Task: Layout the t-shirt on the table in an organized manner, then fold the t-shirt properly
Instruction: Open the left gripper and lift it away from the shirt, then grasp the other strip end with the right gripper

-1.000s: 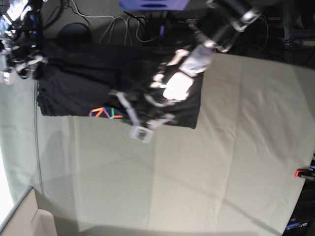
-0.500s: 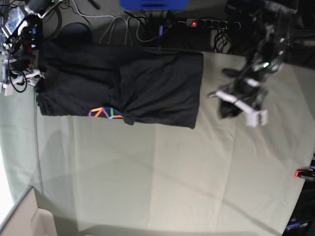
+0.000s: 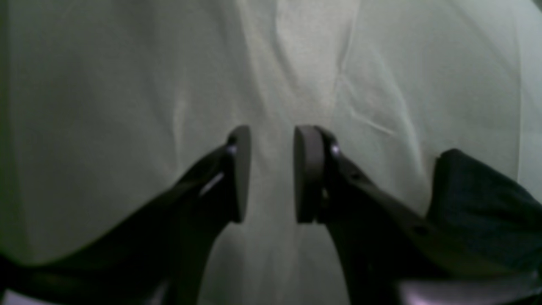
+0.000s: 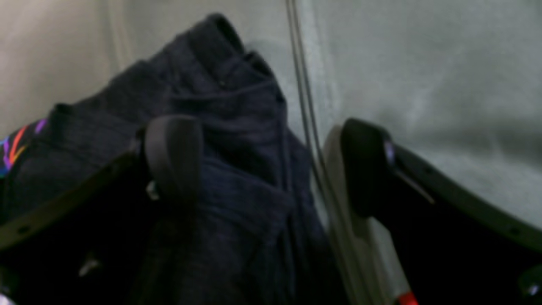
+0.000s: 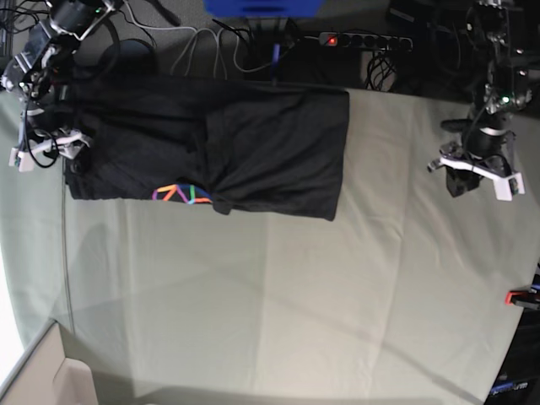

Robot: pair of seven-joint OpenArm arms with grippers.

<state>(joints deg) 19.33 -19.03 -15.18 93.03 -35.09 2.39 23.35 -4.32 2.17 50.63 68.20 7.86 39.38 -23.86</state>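
Fold step: right tool [image 4: 271, 169] spread wide over t-shirt [image 5: 253, 152] edge; left tool [image 3: 271, 173] parted, empty, above worktop [image 5: 337, 295]. Next: pinch edge.

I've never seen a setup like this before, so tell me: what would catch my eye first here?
Most striking is the black t-shirt lying folded at the far side of the pale green table, a small rainbow line graphic showing at its near edge. One robot arm's right gripper hangs at the shirt's left end, jaws spread wide, while the left gripper hovers over bare cloth at the right.
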